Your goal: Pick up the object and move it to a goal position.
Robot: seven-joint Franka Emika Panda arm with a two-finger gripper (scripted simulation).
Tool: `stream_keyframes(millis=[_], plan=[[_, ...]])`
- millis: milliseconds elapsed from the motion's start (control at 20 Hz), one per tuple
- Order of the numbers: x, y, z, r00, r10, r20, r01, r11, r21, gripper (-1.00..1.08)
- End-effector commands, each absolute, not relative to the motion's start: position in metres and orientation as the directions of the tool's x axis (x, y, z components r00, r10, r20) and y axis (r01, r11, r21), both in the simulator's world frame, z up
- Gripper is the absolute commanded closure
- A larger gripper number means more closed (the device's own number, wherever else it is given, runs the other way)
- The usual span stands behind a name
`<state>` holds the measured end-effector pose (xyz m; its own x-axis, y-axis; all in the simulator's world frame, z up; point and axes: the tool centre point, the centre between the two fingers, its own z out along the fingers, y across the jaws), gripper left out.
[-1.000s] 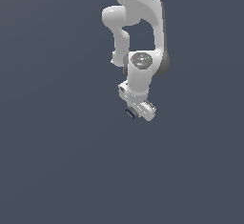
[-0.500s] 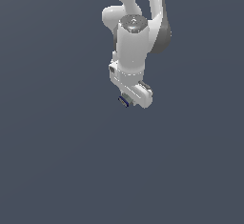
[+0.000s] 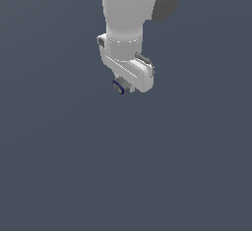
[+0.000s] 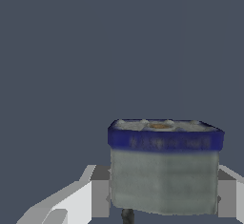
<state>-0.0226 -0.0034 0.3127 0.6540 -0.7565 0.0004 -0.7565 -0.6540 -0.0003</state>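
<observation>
The hand (image 3: 123, 86) pinches the object (image 4: 164, 166) between its fingers (image 4: 100, 197); the object's blue rim faces away from the wrist.

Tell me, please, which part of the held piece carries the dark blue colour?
The rim band of the object, at the end facing away from the gripper; its side wall is grey.

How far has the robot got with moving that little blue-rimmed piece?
The pick-up looks done: the object sits between the gripper fingers, apparently off the floor. In hand is the carrying. Left is reaching the goal, but no goal marker shows in either view, so the remaining distance cannot be judged.
</observation>
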Motion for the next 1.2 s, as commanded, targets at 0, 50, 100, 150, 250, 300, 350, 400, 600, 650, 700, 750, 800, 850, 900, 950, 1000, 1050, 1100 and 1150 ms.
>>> stream_keyframes(millis=[0,50,100,150,250,300,350,400,600,650,700,750,800,850,900,950,1000,1050,1100,1150], plan=[[-0.020,-0.011,0.339,0.654,-0.756,0.000,-0.756,-0.654,0.000,1.08],[-0.018,-0.014,0.349,0.654,-0.756,0.000,-0.756,-0.654,0.000,1.08],[-0.017,-0.017,0.359,0.655,-0.756,0.000,-0.756,-0.655,0.000,1.08],[-0.016,-0.020,0.368,0.655,-0.756,0.000,-0.756,-0.655,0.000,1.08],[-0.013,-0.025,0.386,0.655,-0.756,0.000,-0.756,-0.655,0.000,1.08],[-0.012,-0.027,0.393,0.655,-0.756,0.000,-0.756,-0.655,0.000,1.08],[-0.011,-0.029,0.401,0.655,-0.756,0.000,-0.756,-0.655,0.000,1.08],[-0.009,-0.031,0.407,0.655,-0.756,0.000,-0.756,-0.655,0.000,1.08],[-0.005,-0.038,0.429,0.656,-0.755,0.000,-0.755,-0.656,0.000,1.08],[-0.005,-0.039,0.433,0.656,-0.755,0.000,-0.755,-0.656,0.000,1.08],[-0.004,-0.040,0.437,0.656,-0.755,0.000,-0.755,-0.656,0.000,1.08],[-0.003,-0.041,0.440,0.656,-0.755,0.000,-0.755,-0.656,0.000,1.08],[-0.002,-0.042,0.443,0.656,-0.755,0.000,-0.755,-0.656,0.000,1.08],[-0.002,-0.043,0.446,0.656,-0.755,0.000,-0.755,-0.656,0.000,1.08],[-0.001,-0.043,0.448,0.656,-0.755,0.000,-0.755,-0.656,0.000,1.08],[-0.001,-0.044,0.450,0.656,-0.755,0.000,-0.755,-0.656,0.000,1.08],[0.000,-0.044,0.451,0.656,-0.755,0.000,-0.755,-0.656,0.000,1.08],[0.000,-0.044,0.452,0.656,-0.755,0.000,-0.755,-0.656,0.000,1.08],[0.000,-0.045,0.453,0.656,-0.755,0.000,-0.755,-0.656,0.000,1.08],[0.000,-0.045,0.454,0.656,-0.755,0.000,-0.755,-0.656,0.000,1.08]])
